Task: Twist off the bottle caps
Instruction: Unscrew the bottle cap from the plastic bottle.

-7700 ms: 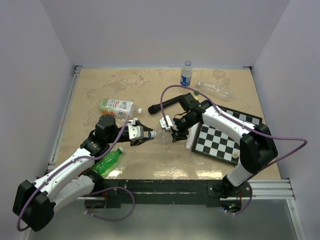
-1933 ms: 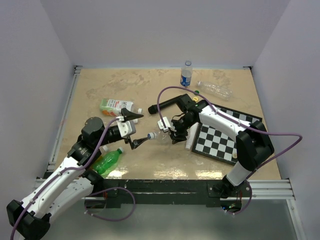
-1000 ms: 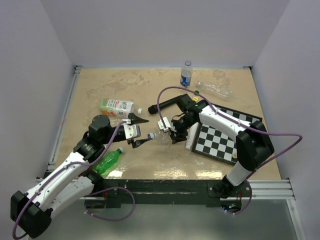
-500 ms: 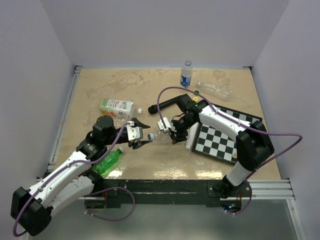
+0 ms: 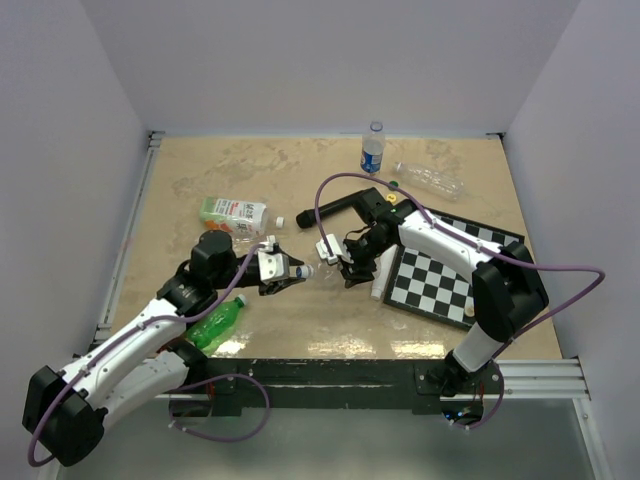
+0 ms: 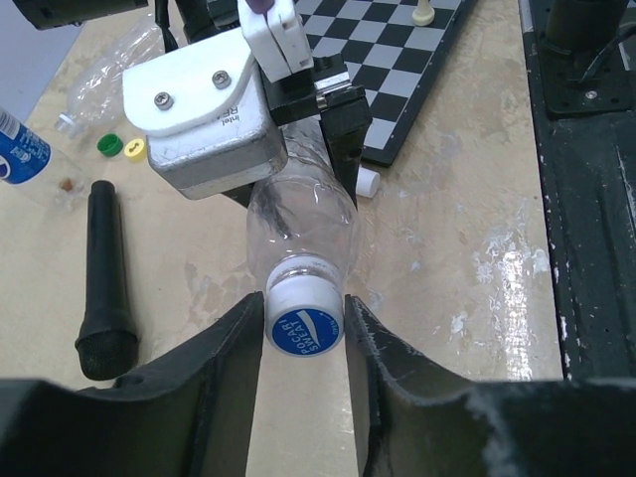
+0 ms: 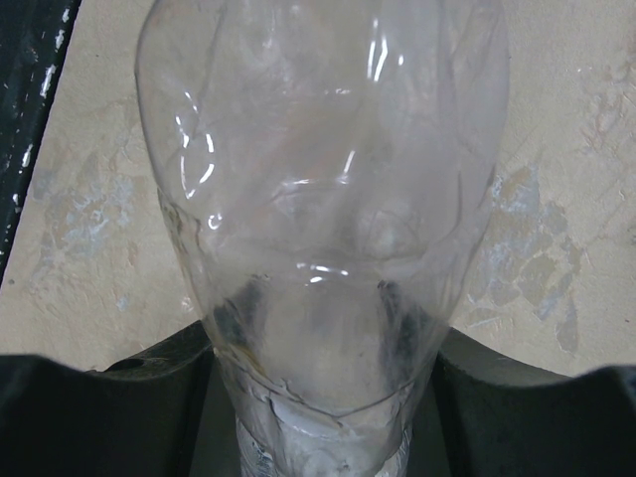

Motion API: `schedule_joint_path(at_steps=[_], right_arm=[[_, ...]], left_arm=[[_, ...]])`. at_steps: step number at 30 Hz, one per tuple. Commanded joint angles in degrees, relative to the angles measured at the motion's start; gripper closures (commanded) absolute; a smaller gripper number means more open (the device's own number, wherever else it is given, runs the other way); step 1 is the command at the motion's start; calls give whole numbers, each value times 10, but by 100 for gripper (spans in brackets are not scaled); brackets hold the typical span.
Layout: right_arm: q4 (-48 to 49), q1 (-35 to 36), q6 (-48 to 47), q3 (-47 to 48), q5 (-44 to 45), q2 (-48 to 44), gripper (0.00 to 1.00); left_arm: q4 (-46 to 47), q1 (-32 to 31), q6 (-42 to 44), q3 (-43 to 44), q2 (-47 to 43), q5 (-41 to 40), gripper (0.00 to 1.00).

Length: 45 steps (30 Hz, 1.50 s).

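A clear crinkled bottle [image 5: 325, 268] lies level over the table's middle. My right gripper [image 5: 345, 266] is shut on its body; in the right wrist view the bottle [image 7: 323, 199] fills the frame between my dark fingers [image 7: 119, 407]. Its white cap with a blue top [image 5: 303, 270] points left. My left gripper [image 5: 285, 272] is closed around the cap. In the left wrist view the cap [image 6: 305, 320] sits between both fingertips [image 6: 238, 338], which touch its sides.
A Pepsi bottle [image 5: 373, 148] stands at the back, with a clear bottle [image 5: 430, 180] lying beside it. A green bottle [image 5: 216, 322] and a labelled plastic bottle are at the left. A black microphone [image 5: 345, 207], a chessboard [image 5: 440, 275] and loose caps [image 6: 109, 145] lie nearby.
My left gripper was open and drawn back to the left. It has moved right to the bottle's neck and closed onto the cap. The right arm and bottle stayed still.
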Motion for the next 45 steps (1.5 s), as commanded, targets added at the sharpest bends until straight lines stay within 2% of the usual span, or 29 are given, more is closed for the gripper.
schedule_joint_path(at_steps=[1, 6, 7, 10, 14, 16, 19, 26, 30, 31, 32, 36, 41, 45], right_arm=[[-7, 1, -9, 19, -23, -26, 91], [-7, 1, -8, 20, -21, -27, 91], [-7, 0, -8, 20, -21, -27, 91], [-7, 0, -6, 19, -19, -27, 91], [-5, 1, -6, 18, -18, -24, 91], [-5, -1, -6, 19, -18, -23, 91], [-5, 1, -6, 19, -18, -22, 91], [-4, 1, -4, 19, -17, -23, 91], [-3, 0, -4, 19, -16, -23, 91], [-3, 0, -4, 18, -16, -23, 91], [-4, -1, -3, 18, -15, -23, 91], [-3, 0, -4, 18, -15, -23, 91], [-3, 0, -4, 18, -16, -23, 91], [-6, 1, -5, 20, -21, -22, 91]], left_arm=[[11, -3, -2, 7, 5, 16, 67], [-4, -2, -64, 33, 22, 3, 97], [-5, -1, -87, 41, 28, -1, 100], [-39, -1, -201, 67, 36, -51, 100], [-59, -1, -404, 79, 33, -151, 100], [-70, -1, -464, 79, 35, -163, 100], [-83, -1, -489, 82, 33, -166, 100], [-84, -1, -489, 86, 29, -172, 100], [-86, -1, -488, 90, 31, -166, 79], [-86, -1, -487, 90, 30, -166, 72], [-88, -1, -486, 91, 30, -166, 60], [-102, -1, -470, 100, 21, -170, 34], [-134, -1, -420, 116, -10, -195, 16], [-151, -1, -352, 129, -46, -174, 14]])
